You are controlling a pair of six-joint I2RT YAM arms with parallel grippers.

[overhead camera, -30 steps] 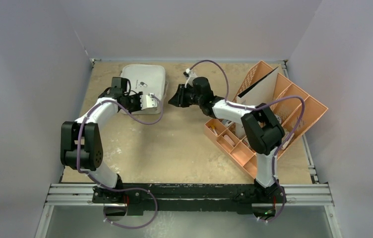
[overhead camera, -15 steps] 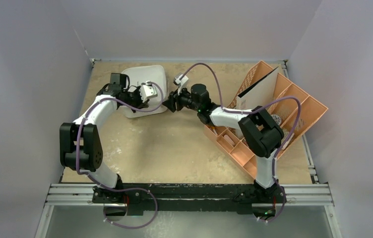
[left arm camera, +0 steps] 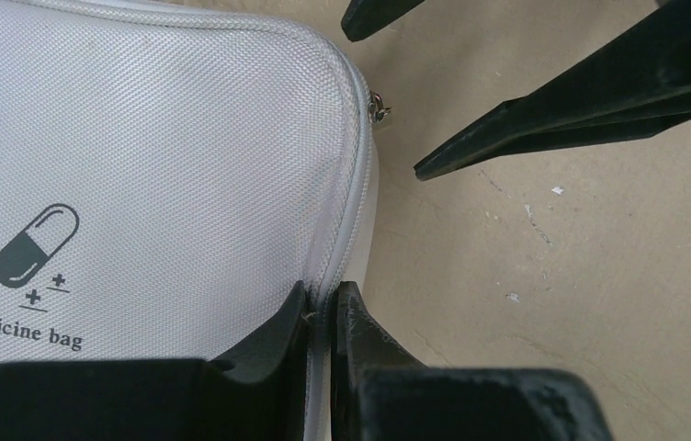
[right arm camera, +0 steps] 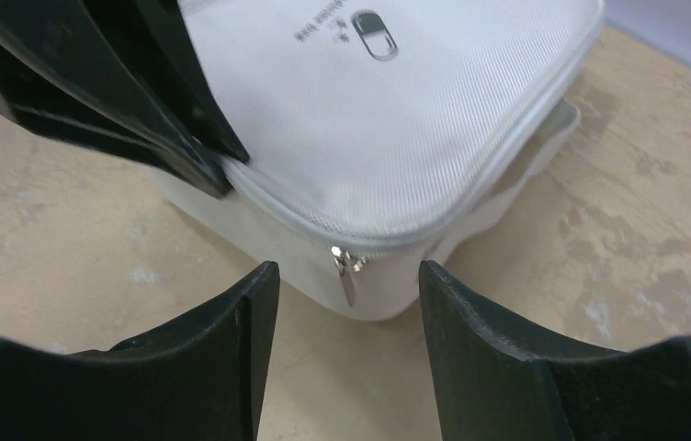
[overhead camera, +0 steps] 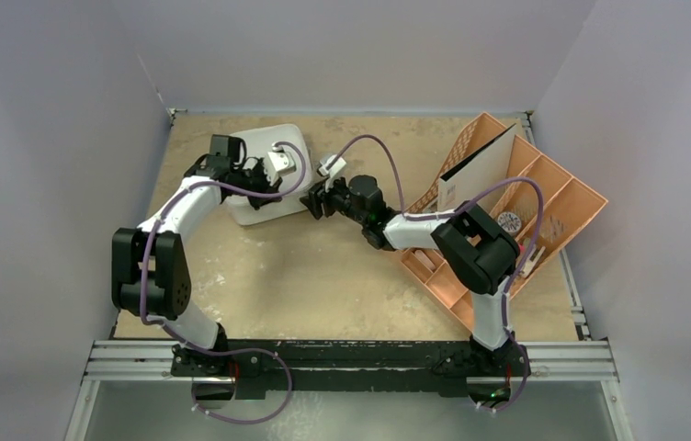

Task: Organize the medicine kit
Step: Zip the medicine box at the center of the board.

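Observation:
The medicine kit (overhead camera: 259, 209), a pale grey-white zipped case with a pill logo, lies at the back left of the table. My left gripper (overhead camera: 298, 177) is shut on the zip seam at the kit's right edge (left arm camera: 323, 299); the lid (left arm camera: 158, 165) fills the left half of the left wrist view. My right gripper (overhead camera: 310, 204) is open just off the kit's near right corner. In the right wrist view its gap (right arm camera: 346, 268) frames the metal zipper pull (right arm camera: 348, 280), which hangs free on the case (right arm camera: 397, 119). The left fingers show beyond the pull (left arm camera: 379, 108).
An orange compartmented tray (overhead camera: 544, 184) sits tilted at the right, with a white box (overhead camera: 475, 175) leaning in it and small items in its near cells. Grey walls close in the table on three sides.
My right gripper has turned at the kit's near right corner and opened. My left gripper rose a little at the kit's right edge, staying shut; the kit turned slightly.

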